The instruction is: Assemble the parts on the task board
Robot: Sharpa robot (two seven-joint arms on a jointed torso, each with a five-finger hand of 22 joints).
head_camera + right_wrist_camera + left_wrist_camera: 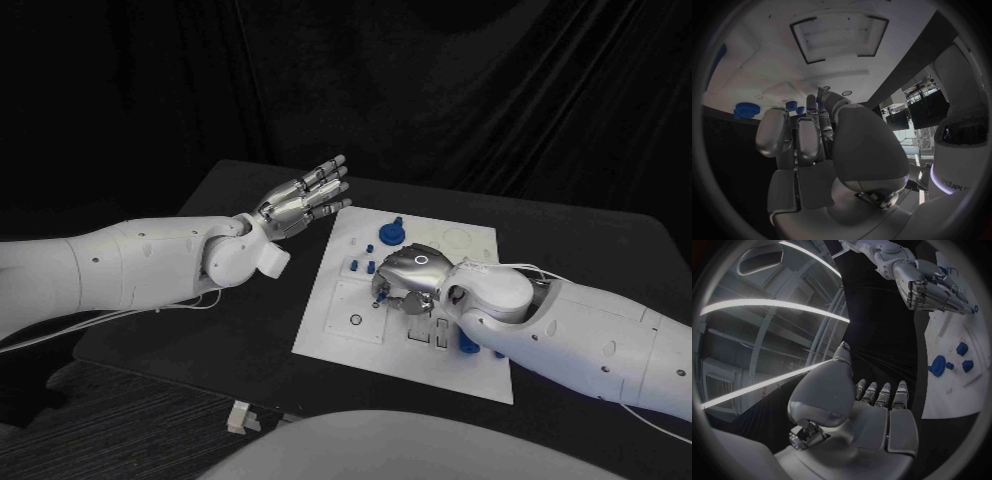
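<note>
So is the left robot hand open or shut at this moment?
Open. The left robot hand is raised beside the task board, its fingers stretched apart, and it holds nothing.

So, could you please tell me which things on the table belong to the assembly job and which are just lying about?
Belongs to the job:
- task board
- blue round part at the board's far end
- small blue parts on the board
- right hand, over the board's middle
- left hand, raised beside the board, fingers apart

Lying about:
- nothing on the table
</note>
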